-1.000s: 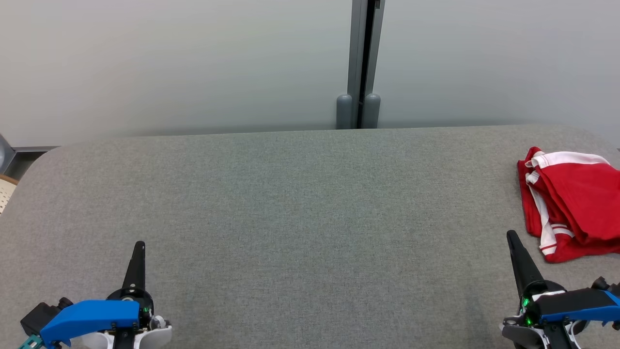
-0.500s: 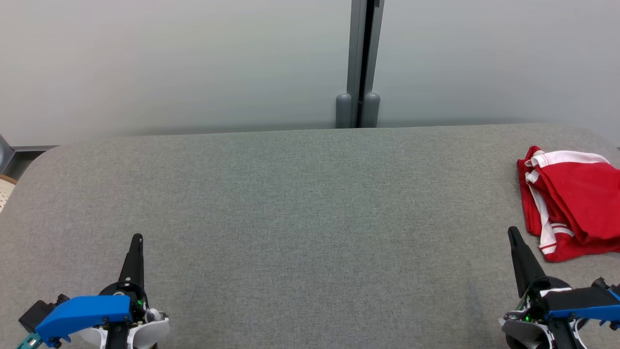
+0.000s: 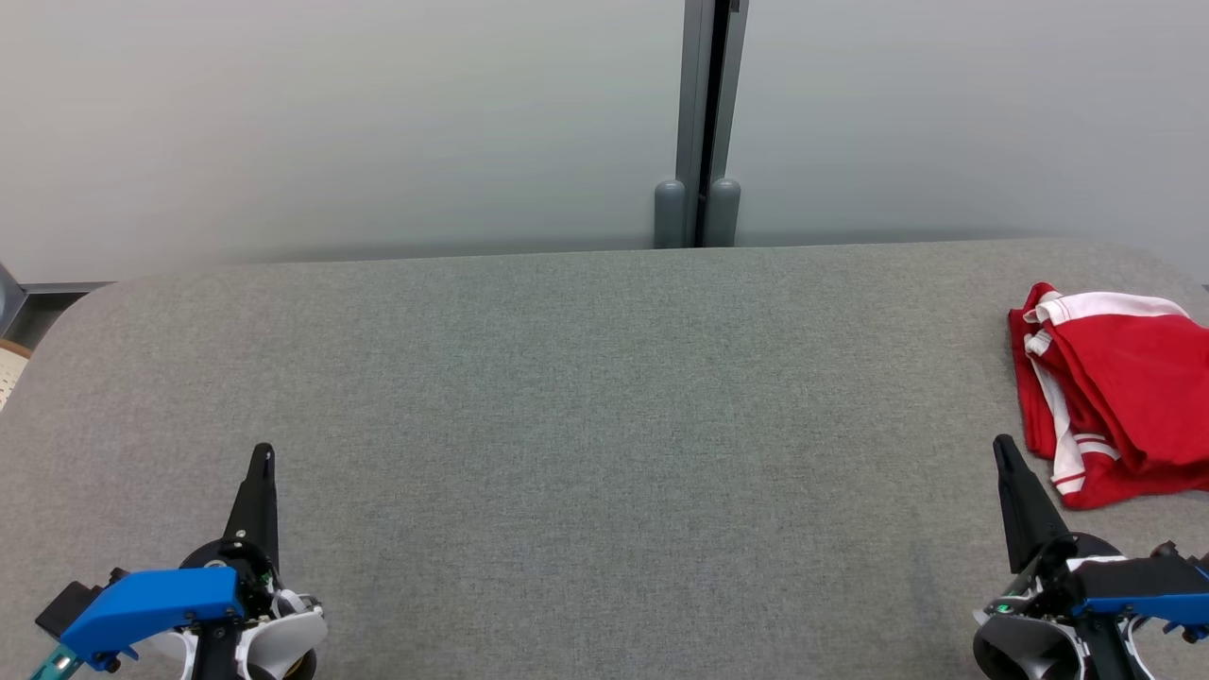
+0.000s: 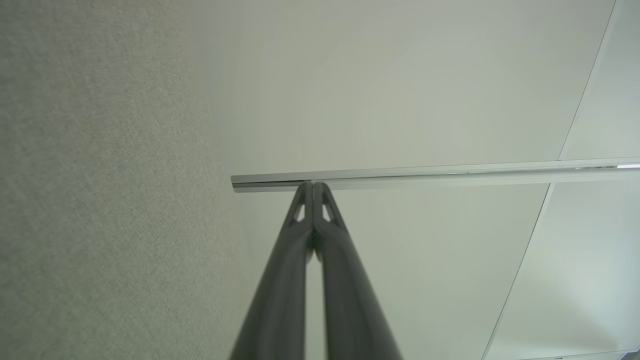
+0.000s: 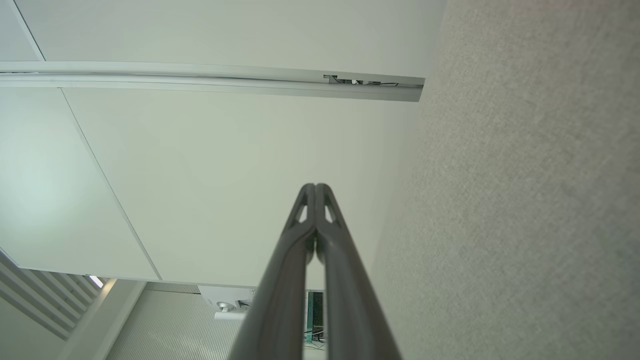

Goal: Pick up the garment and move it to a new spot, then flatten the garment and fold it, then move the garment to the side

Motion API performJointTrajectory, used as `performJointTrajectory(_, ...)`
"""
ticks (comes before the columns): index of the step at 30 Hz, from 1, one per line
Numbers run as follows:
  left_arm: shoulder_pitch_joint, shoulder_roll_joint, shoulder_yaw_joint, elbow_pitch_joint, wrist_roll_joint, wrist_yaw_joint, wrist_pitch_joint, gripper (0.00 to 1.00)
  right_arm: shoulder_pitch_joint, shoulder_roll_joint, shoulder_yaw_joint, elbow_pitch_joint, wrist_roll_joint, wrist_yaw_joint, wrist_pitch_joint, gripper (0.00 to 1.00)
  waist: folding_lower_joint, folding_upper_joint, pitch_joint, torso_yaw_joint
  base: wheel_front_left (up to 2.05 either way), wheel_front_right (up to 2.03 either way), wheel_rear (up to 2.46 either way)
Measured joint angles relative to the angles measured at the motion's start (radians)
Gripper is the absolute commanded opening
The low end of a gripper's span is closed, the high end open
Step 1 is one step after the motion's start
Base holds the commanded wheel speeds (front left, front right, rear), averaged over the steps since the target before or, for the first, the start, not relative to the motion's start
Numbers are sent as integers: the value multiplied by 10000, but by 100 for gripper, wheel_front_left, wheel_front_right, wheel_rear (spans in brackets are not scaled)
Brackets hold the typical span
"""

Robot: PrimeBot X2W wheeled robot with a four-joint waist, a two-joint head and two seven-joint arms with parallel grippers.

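Red garment with white trim (image 3: 1119, 397) lies folded in layers at the far right of the grey fabric-covered table (image 3: 586, 397). Its right side is cut off by the edge of the head view.

Head view: my left claw (image 3: 262, 455) sits at the lower left, low over the cloth. Its two dark fingers are pressed together into one spike that points away from me toward the pale wall (image 3: 331, 123), holding nothing. A blue cover (image 3: 151, 600) sits on that wrist. My right claw (image 3: 1001, 444) sits at the lower right, also pressed closed and empty, its spike leaning slightly left. Its tip is near the garment's near left corner but apart from it. The two claws are well apart. A grey vertical post (image 3: 701, 123) stands behind the table's far edge.

Left wrist view: my fingers (image 4: 295, 280) rise from the bottom and meet at the tips, with nothing between them. The table cloth runs down the left side, so this wrist is rolled onto its side. A metal rail (image 4: 425, 175) crosses the wall panels behind the tips.

Right wrist view: my fingers (image 5: 345, 280) meet at the tips, empty. The table cloth runs down the right side, with pale wall panels on the left.
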Motion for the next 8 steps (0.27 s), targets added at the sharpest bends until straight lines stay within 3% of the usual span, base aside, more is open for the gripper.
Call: performJointTrajectory(8, -54, -31, 84, -38, -334, -15, 100, 0, -41, -2, -8, 25, 468, 0, 42, 0, 0, 0, 13, -5, 0, 0, 0)
